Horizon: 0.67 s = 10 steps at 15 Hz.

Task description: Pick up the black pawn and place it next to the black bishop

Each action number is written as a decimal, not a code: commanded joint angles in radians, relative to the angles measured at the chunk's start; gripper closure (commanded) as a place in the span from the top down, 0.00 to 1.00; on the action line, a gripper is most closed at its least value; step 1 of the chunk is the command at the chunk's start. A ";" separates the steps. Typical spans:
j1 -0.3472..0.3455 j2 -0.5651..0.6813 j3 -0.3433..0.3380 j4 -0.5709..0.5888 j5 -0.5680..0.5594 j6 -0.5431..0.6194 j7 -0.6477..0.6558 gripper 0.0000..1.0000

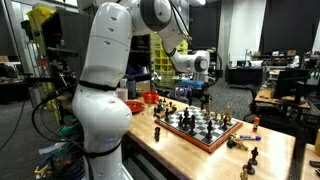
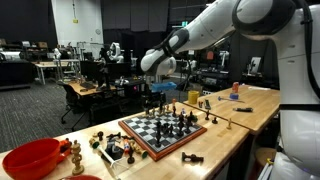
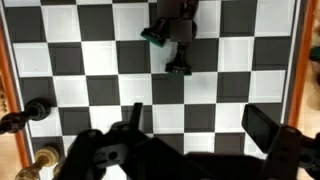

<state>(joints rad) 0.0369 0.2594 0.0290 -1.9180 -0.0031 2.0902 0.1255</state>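
- gripper (image 3: 197, 128) wide open in wrist view; two dark fingers (image 3: 262, 128) at bottom of pic, only bare board squares betw. them; holds nothing
- in both exterior views gripper (image 1: 202, 82) (image 2: 155, 95) hangs over far part of chessboard (image 1: 195, 136), clear of the pieces; pics too small to show the jaws there
- black pawn (image 3: 180, 66): small black piece, upright on the chessboard (image 3: 100, 60), a couple of squares ahead of the fingertips; apart from both fingers; looks to sit about where a dark and a light square meet, exact square hard to tell
- bigger dark piece (image 3: 176, 18) just beyond pawn at top edge of wrist view; the two look touching or nearly so; can't tell if it's the bishop, top is cut off
- teal bit (image 3: 150, 36) at left side of that bigger piece; can't tell what it is
- inside the board's wooden rim, wrist view: another black piece (image 3: 34, 108) standing at left; pale piece (image 3: 46, 160) below it, near corner
- chessboard (image 2: 150, 148) sits on wooden table (image 2: 215, 140) w/ many pieces on it; spare pieces scattered on table beside board
- red bowl (image 2: 35, 158) at table end, well apart from board
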 commanded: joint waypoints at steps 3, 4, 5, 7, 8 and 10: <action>-0.038 -0.153 -0.021 -0.078 0.058 0.024 -0.056 1.00; -0.049 -0.172 -0.032 -0.079 0.064 0.033 -0.045 1.00; -0.060 -0.186 -0.041 -0.079 0.070 0.041 -0.039 1.00; -0.084 -0.206 -0.068 -0.069 0.082 0.077 -0.011 1.00; -0.099 -0.205 -0.085 -0.054 0.083 0.102 0.015 1.00; -0.129 -0.191 -0.120 -0.019 0.082 0.124 0.056 1.00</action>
<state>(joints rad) -0.0605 0.0828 -0.0548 -1.9489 0.0626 2.1791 0.1249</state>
